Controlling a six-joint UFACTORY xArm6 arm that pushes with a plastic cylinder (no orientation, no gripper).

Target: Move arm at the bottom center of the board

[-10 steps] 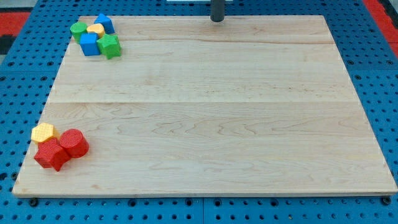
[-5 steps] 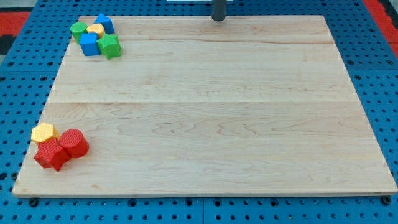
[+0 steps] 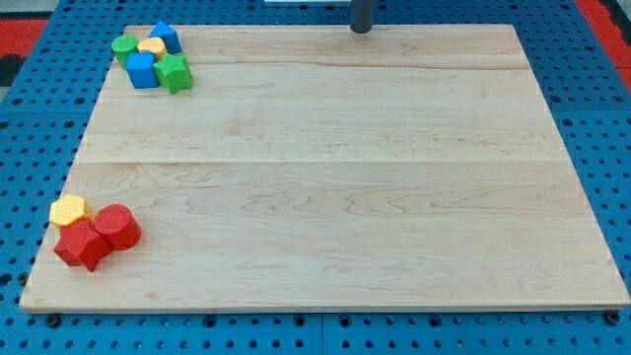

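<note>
Board (image 3: 325, 177) bottom centre, the goal of this move, is bare wood at the view's bottom, and nothing stands on it. To do the step well, I judge the straightest course is best: draw the rod down the middle of the board and stop just short of the bottom edge, so the end does not slide off onto the blue pegboard (image 3: 592, 118).

At the view's bottom left a small cluster sits close to the left edge: a red cylinder (image 3: 116, 226), a red block (image 3: 81, 246) and a yellow hexagonal block (image 3: 69, 210), touching one another. They lie well apart from the centre line.

The whole middle is open, wide room either side.

Far at the top left, a second huddle: green cylinder (image 3: 124, 46), yellow block (image 3: 152, 46), two blue blocks (image 3: 142, 70) (image 3: 166, 37) and a green block (image 3: 174, 73).

My tip (image 3: 362, 31) stands at the top edge, right of centre, touching no block and pushing nothing.
</note>
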